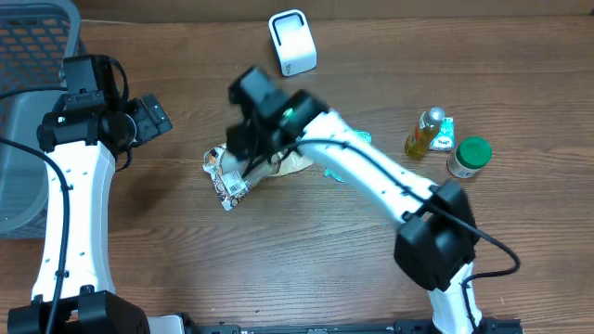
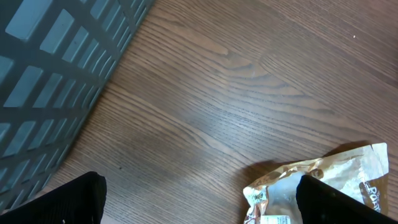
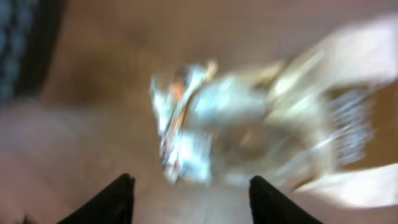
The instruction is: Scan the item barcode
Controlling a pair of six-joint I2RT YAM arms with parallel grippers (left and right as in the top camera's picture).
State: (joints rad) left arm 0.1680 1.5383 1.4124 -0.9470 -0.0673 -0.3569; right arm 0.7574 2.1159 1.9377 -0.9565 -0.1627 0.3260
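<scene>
Looking down at your counter (image 1: 306,269), you find the packet (image 1: 232,176) lying at its middle, under the right gripper (image 3: 189,202).
Your basket (image 1: 23,139) sits at the left edge, near the left gripper (image 2: 205,202), which is spread wide and empty. Your right gripper is parted above the packet and grips nothing, though its view is blurred. The scanner (image 1: 292,42) stands at the far edge, well apart from the packet. A bottle (image 1: 425,133) and jar (image 1: 470,156) stand side by side at right.
</scene>
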